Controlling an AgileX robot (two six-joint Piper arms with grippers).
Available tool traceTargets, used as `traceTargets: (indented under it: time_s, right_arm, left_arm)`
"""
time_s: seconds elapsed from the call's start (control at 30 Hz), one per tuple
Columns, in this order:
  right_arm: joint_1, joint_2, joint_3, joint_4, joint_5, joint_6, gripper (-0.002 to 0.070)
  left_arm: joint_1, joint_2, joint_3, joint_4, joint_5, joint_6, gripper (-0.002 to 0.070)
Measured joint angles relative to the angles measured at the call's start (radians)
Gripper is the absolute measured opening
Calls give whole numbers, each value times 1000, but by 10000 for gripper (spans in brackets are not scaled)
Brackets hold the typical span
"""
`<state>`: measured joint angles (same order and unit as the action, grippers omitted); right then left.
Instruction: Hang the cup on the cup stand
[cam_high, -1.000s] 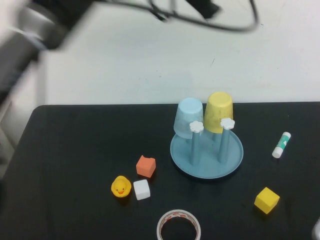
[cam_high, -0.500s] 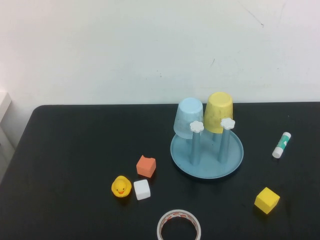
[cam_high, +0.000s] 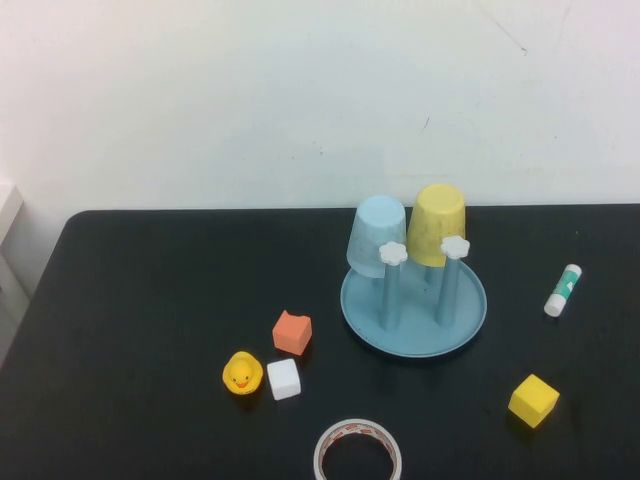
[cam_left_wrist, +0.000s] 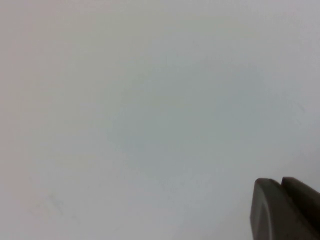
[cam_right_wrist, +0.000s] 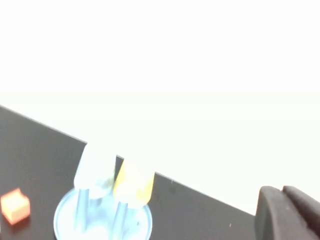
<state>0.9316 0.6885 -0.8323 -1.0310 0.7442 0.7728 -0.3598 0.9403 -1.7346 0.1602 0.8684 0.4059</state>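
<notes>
The yellow cup (cam_high: 438, 225) sits upside down over a back post of the cup stand (cam_high: 466, 318), beside an upturned pale blue cup (cam_high: 378, 235). Two front posts with white flower caps (cam_high: 394, 253) stand bare. The right wrist view shows the yellow cup (cam_right_wrist: 134, 184) and the stand (cam_right_wrist: 64, 216) from afar. Neither arm appears in the high view. My left gripper (cam_left_wrist: 280, 183) is shut and empty, facing a blank white wall. My right gripper (cam_right_wrist: 281, 190) is shut and empty, well away from the stand.
On the black table lie an orange block (cam_high: 292, 332), a yellow duck (cam_high: 241, 373), a white cube (cam_high: 283, 379), a tape roll (cam_high: 357, 450), a yellow cube (cam_high: 533, 400) and a glue stick (cam_high: 563, 289). A white wall rises behind the table's far edge.
The left arm, a blur across the top left of the high view one second ago, has left that view. The cups and the stand have not moved.
</notes>
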Motion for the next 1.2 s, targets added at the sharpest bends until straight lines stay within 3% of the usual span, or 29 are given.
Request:
traceTargets:
  time_s: [0.23, 0.37, 0.53, 0.73, 0.93, 1.2]
  right_arm:
    - [0, -53, 0, 2, 0, 15, -1]
    - [0, -59, 0, 52, 13, 5, -1]
    - [0, -62, 41, 66, 20, 1, -1]
    - [0, -62, 138, 132, 22, 3, -1]
    - [0, -62, 210, 157, 22, 3, -1]
    - [0, -62, 252, 174, 21, 26, -1]
  left_arm:
    - [0, -287, 466, 17, -292, -49, 0]
    - [0, -416, 756, 17, -369, -185, 0]
    - [0, -541, 1067, 17, -610, -341, 0]
    - [0, -638, 1385, 20, -892, -385, 0]
    - [0, -645, 1559, 22, -991, -385, 0]
    - [0, -645, 1624, 22, -1000, -389, 0]
